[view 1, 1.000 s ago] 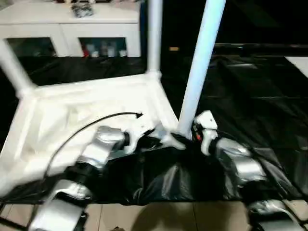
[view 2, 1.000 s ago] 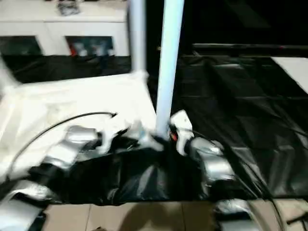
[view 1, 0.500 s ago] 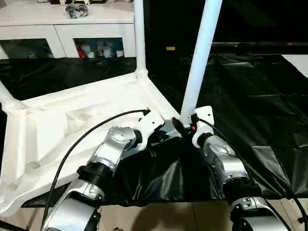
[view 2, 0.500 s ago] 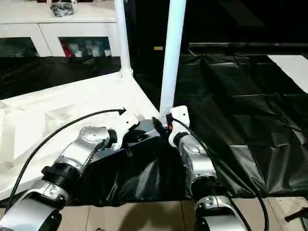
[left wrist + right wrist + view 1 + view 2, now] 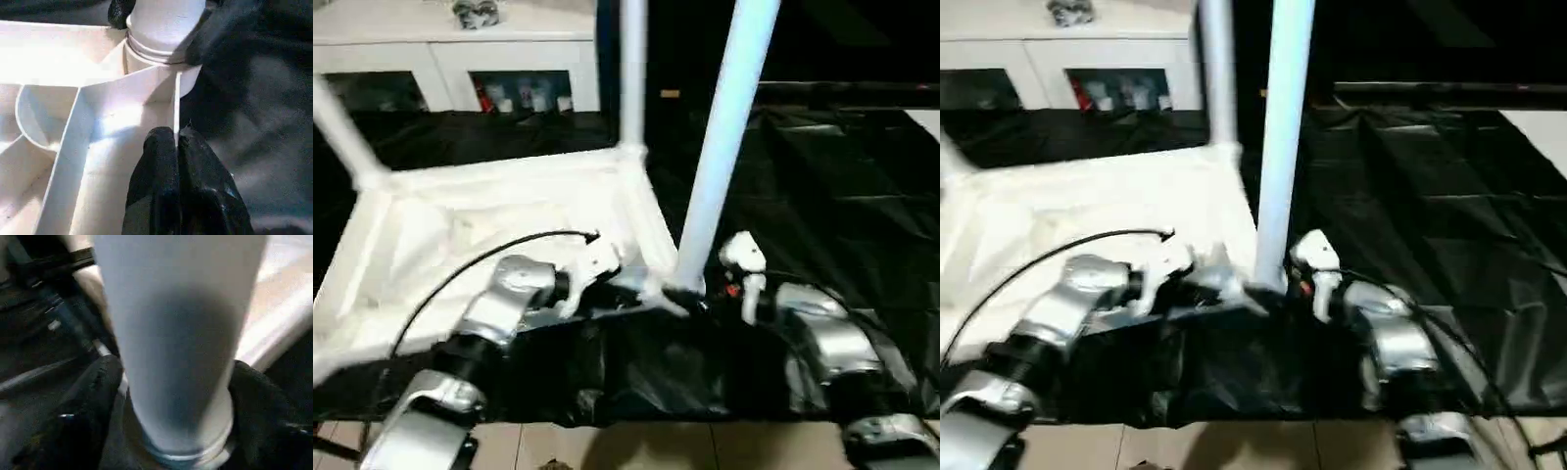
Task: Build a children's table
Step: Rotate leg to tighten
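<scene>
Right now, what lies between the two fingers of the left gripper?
A thin upright rib at the tabletop's edge. In the left wrist view the left gripper is pinched shut on it, just beside the socket holding the near leg.

Black plastic sheeting covers the ground across the scene, creased and shiny, with folds catching the light on the right side. Along its near edge a strip of pale tiled floor shows, the joints between tiles visible. At the far left stands a white cabinet with glass doors; behind the glass are small items, some red, too blurred to identify. A dark bundle lies on the cabinet's top. To the right of the cabinet the far background is dark, crossed by a dark horizontal bar. A pale surface shows at the far right edge.
</scene>
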You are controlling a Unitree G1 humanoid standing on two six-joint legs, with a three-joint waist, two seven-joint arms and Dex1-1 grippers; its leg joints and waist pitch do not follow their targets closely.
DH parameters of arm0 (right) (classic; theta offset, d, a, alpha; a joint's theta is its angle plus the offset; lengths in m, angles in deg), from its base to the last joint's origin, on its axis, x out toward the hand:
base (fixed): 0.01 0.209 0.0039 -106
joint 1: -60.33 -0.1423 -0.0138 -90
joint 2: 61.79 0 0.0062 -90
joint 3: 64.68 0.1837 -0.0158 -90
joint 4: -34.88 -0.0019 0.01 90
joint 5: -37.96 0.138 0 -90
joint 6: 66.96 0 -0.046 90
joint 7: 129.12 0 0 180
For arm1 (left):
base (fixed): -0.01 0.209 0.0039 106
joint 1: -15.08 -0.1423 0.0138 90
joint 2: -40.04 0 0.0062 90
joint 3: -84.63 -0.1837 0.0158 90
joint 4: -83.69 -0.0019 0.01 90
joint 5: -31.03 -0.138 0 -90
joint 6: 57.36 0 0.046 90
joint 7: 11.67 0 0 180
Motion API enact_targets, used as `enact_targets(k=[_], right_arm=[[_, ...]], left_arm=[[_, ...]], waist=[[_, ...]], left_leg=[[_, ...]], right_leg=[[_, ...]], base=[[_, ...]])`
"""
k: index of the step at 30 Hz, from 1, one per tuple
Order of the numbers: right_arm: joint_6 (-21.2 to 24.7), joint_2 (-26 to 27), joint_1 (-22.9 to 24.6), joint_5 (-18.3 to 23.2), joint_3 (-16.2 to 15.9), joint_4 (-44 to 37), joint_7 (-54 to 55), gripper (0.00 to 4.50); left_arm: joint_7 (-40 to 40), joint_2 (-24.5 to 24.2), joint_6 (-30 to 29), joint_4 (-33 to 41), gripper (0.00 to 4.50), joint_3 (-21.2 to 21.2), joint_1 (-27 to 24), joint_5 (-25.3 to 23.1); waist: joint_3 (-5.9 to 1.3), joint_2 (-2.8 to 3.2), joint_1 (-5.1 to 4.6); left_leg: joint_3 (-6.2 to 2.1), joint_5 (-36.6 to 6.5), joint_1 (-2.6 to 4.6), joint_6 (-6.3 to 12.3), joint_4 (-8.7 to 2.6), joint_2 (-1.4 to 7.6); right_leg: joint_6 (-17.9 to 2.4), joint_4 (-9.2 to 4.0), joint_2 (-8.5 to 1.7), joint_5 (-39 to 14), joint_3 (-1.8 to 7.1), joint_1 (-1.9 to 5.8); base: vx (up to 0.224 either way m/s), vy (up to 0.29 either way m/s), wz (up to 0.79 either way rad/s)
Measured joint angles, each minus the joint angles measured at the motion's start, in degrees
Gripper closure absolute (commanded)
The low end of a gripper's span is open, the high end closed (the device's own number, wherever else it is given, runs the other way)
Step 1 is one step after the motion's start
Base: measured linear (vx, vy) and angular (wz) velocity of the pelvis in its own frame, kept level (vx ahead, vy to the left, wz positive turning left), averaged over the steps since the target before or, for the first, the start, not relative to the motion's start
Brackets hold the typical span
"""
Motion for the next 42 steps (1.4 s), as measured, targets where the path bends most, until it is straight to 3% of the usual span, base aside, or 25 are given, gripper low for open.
enact_targets(k=[5, 16, 22, 25, 27, 32, 35, 42], right_arm=[[0.9, -1.6, 0.0, 0.2, -2.3, -1.5, -5.0, 1.65], [1.9, -2.5, 0.2, 0.2, -3.2, -2.8, -6.8, 1.96], [1.4, 3.3, -0.7, -1.3, 1.0, 1.0, 8.6, 1.96], [1.3, 8.1, -3.4, -2.9, 4.2, 5.5, 23.0, 1.96], [1.5, 10.2, -4.9, -3.2, 5.7, 7.4, 30.7, 1.96], [0.9, 13.4, -5.4, -4.2, 7.3, 8.1, 38.9, 1.96], [0.0, 13.7, -5.4, -4.4, 7.3, 8.3, 39.4, 1.26], [-0.1, 12.8, -4.9, -4.4, 6.8, 7.5, 35.4, 0.8]], left_arm=[[3.9, -0.4, 0.8, 0.0, 4.5, -1.4, 0.0, 0.5], [5.1, -0.6, 1.0, -0.1, 4.5, -1.6, 0.0, 0.7], [-4.8, 2.3, 0.5, -2.4, 4.5, 0.4, 0.9, -1.4], [-13.7, 6.0, -2.1, -4.0, 4.5, 1.6, 2.1, -2.9], [-18.3, 8.3, -3.8, -4.9, 4.5, 1.8, 3.0, -3.3], [-21.8, 9.9, -4.1, -4.9, 4.5, 2.0, 3.1, -4.3], [-21.8, 10.0, -4.1, -4.9, 4.5, 2.2, 3.1, -4.3], [-20.7, 9.5, -3.6, -4.8, 4.5, 2.2, 3.1, -4.3]], waist=[[0.01, -0.02, 0.88], [0.01, -0.02, 1.01], [-0.01, -0.08, 0.47], [-0.03, -0.05, -0.75], [-0.06, 0.02, -1.06], [-0.14, 0.14, -1.19], [-0.19, 0.22, -1.2], [-0.2, 0.23, -1.24]], left_leg=[[0.05, 0.0, 0.02, -0.01, 0.05, 0.01], [0.1, 0.0, 0.0, 0.0, 0.08, 0.01], [0.08, 0.0, 0.22, -0.02, 0.13, -0.02], [0.06, 0.0, 0.25, -0.02, 0.2, -0.11], [0.06, 0.0, 0.24, -0.02, 0.26, -0.21], [-0.01, 0.0, 0.25, -0.01, 0.14, -0.26], [-0.03, 0.0, 0.24, -0.02, 0.08, -0.26], [-0.03, 0.0, 0.23, -0.02, 0.04, -0.25]], right_leg=[[0.0, 0.04, -0.05, 0.0, 0.02, 0.04], [0.0, 0.08, -0.07, 0.0, 0.04, 0.06], [0.2, 0.11, -0.07, -0.1, 0.07, 0.22], [0.2, -0.02, -0.12, -0.1, 0.12, 0.25], [0.2, -0.06, -0.16, -0.1, 0.21, 0.23], [0.2, -0.05, -0.17, -0.1, 0.21, 0.24], [0.2, -0.05, -0.16, -0.1, 0.2, 0.23], [0.2, -0.05, -0.15, -0.1, 0.19, 0.2]], base=[[0.0, 0.0, 0.0], [0.0, 0.0, 0.0], [0.0, 0.0, 0.0], [0.0, 0.0, 0.0], [0.0, 0.0, 0.0], [0.0, 0.0, 0.0], [0.0, 0.0, 0.0], [0.0, 0.0, 0.0]])
